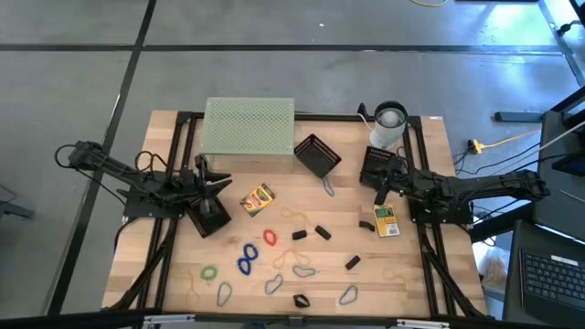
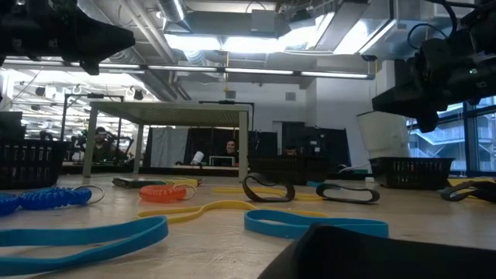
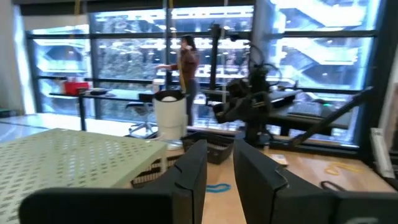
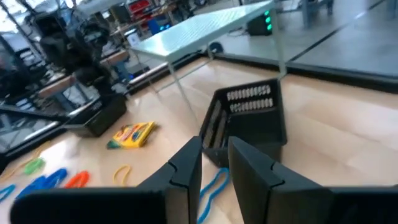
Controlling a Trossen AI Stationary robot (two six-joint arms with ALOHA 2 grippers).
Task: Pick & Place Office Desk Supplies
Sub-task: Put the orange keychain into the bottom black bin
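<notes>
Two crayon boxes lie on the table: one point(image 1: 258, 198) just beside the left gripper point(image 1: 219, 182), one point(image 1: 387, 221) just below the right gripper point(image 1: 383, 185). Both grippers hover with fingers narrowly parted, holding nothing. One black basket point(image 1: 317, 154) and a pale green stand point(image 1: 249, 133) sit between them; loops point(image 1: 246, 260) and clips point(image 1: 323, 232) lie nearer the table's front.

Left tool point(image 1: 222, 183) slightly parted, empty; right tool point(image 1: 382, 182) likewise — both arms raised
</notes>
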